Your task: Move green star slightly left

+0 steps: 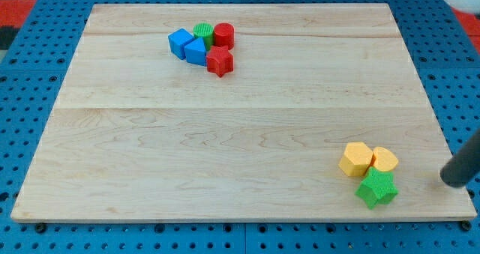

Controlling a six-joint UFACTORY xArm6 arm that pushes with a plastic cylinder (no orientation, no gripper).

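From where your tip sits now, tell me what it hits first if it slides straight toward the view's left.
Most likely the green star-shaped block. My tip sits at the view's right of it, apart, at about the same height in the picture. The two yellow blocks lie just above that line; depth is uncertain.

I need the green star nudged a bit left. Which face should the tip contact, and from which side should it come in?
Contact the green star on its right-hand points, coming in from the view's right. My tip already sits to its right, apart from it, at about its level. Push through its middle: the two yellow blocks touch its top.
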